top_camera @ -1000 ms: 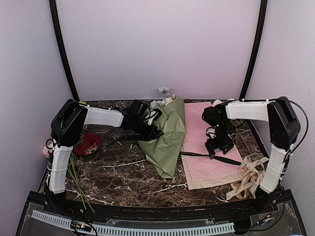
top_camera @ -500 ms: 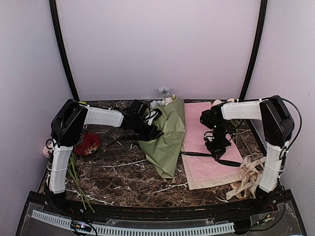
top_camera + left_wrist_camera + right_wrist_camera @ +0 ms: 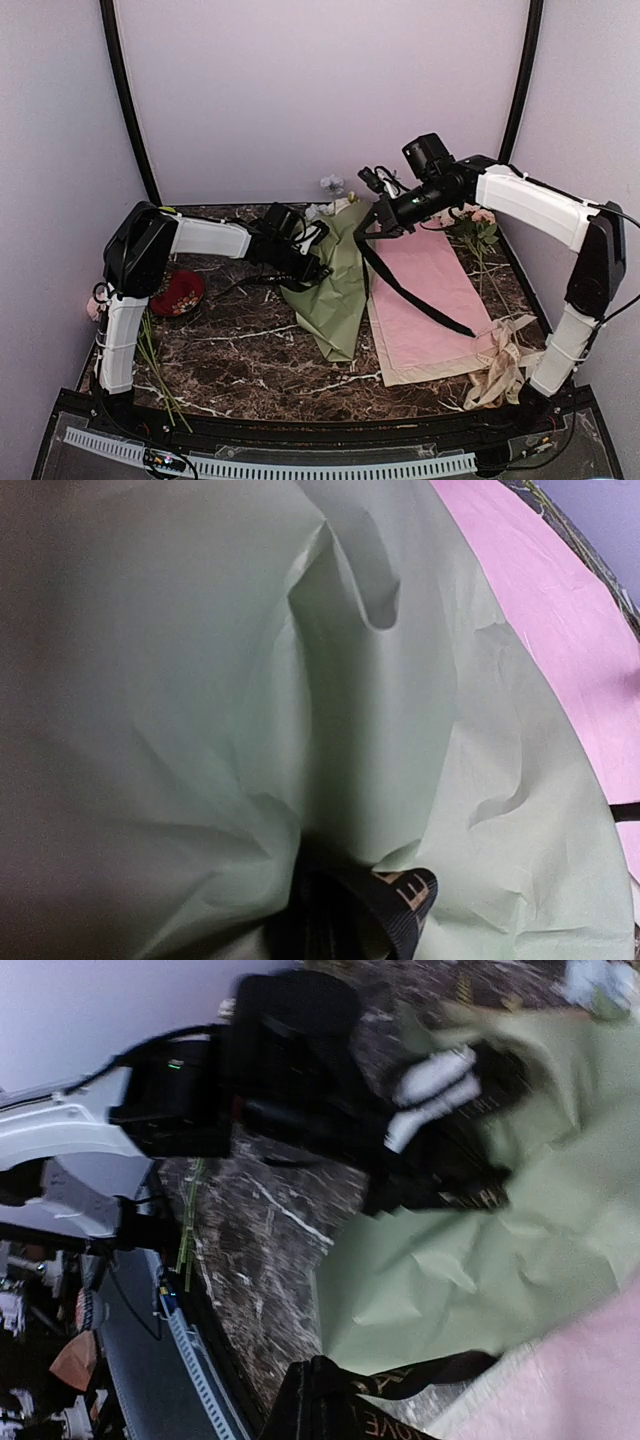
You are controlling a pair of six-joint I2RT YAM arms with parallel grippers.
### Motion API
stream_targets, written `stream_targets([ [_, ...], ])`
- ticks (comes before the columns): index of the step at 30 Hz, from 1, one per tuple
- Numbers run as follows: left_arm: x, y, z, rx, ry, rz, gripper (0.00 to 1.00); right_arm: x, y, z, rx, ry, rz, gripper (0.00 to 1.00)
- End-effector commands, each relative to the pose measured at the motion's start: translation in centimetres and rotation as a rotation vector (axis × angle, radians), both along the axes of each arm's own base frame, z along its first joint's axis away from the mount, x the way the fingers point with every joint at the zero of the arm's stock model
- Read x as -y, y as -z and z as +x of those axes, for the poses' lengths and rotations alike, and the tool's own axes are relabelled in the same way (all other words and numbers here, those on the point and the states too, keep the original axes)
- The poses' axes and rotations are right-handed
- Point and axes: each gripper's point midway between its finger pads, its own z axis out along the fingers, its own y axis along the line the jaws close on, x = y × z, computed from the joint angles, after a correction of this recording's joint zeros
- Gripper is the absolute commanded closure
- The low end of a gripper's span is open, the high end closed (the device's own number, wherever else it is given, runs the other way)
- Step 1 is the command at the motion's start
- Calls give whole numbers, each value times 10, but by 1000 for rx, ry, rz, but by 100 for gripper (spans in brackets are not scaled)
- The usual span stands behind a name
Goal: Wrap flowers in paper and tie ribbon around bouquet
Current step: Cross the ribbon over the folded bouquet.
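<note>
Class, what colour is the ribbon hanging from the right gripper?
The ribbon is black with pale lettering, clearest in the right wrist view.

Paper (image 3: 335,290) lies mid-tabletop (image 3: 250,345), wide end at rear edge, tip twd centre, w/ blossoms (image 3: 333,185) behind it. My left gripper (image 3: 315,268) is on its left side. Flat sheet (image 3: 425,340) just right of it, edges touching. Ribbon (image 3: 445,315) runs from my right gripper (image 3: 378,222), above sheet's rear left corner, down across sheet. Wide ribbon (image 3: 505,360) at near right corner; bowl (image 3: 180,293) by left edge, loose stems (image 3: 155,370) before it.
</note>
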Motion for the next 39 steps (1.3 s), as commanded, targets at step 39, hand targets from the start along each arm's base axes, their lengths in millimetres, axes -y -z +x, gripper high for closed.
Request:
stream_targets([
  [39,36,-262,-121,557,615,-402,100,-131,143,117,-163,129,320,100],
])
